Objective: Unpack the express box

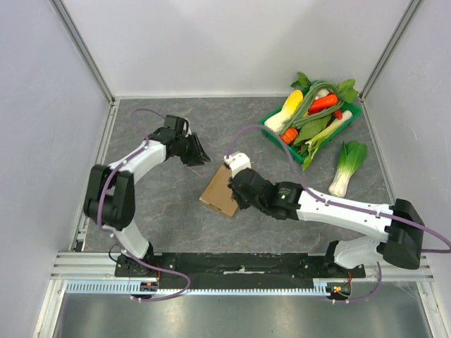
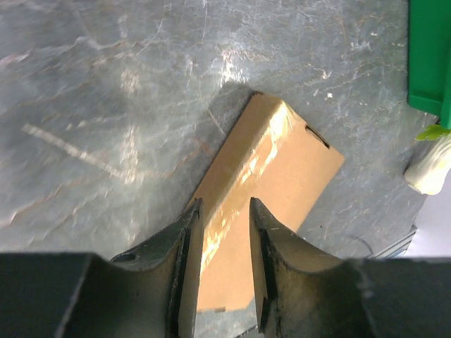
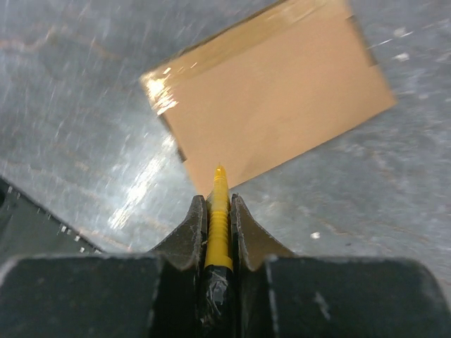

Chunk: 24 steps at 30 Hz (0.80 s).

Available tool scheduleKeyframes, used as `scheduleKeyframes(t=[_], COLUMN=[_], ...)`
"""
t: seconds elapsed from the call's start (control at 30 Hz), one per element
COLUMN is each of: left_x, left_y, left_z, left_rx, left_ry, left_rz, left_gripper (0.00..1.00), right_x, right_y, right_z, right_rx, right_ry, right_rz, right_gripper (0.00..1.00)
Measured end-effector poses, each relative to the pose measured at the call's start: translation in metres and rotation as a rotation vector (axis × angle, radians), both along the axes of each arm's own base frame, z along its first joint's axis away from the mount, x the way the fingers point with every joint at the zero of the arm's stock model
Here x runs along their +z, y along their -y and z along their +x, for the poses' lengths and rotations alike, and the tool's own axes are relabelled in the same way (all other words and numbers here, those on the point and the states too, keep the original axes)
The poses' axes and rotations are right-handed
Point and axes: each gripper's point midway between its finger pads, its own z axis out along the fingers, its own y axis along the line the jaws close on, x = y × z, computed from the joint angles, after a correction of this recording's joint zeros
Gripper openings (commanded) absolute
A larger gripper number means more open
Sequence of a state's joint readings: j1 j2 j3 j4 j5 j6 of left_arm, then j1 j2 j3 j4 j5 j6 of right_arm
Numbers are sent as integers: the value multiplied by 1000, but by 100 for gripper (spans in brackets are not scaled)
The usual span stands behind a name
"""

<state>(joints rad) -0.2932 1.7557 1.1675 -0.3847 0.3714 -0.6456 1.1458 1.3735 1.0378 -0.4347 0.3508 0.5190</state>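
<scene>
The express box [image 1: 218, 191] lies flat and closed on the grey table [image 1: 162, 211], just ahead of the right pincer [image 3: 218, 204]. A glossy strip of clear tape [image 3: 211, 60] runs along the box's top. The right pincer is clamped on a yellow tool [image 3: 219, 211] with a ridged shaft. The tool's pointed tip reaches the box's near edge; whether it touches the cardboard cannot be told.

The left pincer [image 2: 224, 211] is on the far side of the box from the right one, near it but apart. Its jaws are parted with nothing between them, and it points down towards the box.

Behind the right pincer and off to its right, well apart, is a green tray [image 1: 273, 132] heaped with vegetables. A bok choy [image 1: 347, 165] lies on the table just beside the tray.
</scene>
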Motion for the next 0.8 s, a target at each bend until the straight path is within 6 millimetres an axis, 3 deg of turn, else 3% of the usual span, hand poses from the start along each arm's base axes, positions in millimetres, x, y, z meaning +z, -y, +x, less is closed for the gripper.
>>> scheduleKeyframes(t=[0.1, 0.2, 0.27, 0.43, 0.6, 0.8], left_x=[26, 39, 32, -14, -35, -44], left_y=[-16, -33, -43, -60, -63, -48], left_z=[-9, -39, -63, -130, -162, -163], left_rx=[45, 75, 92, 81, 54, 19], left_ry=[56, 79, 58, -115, -208, -234], left_rz=[40, 77, 102, 168, 198, 157], left_gripper=[34, 31, 31, 30, 30, 30], right_x=[17, 17, 7, -24, -39, -44], right_y=[20, 44, 57, 73, 79, 66], right_z=[31, 76, 108, 161, 180, 177], right_rx=[-99, -215, -279, -365, -393, -337], right_ry=[45, 78, 78, 40, 15, -21], right_rz=[21, -14, -59, -125, -139, -111], right_gripper=[0, 0, 0, 0, 0, 0])
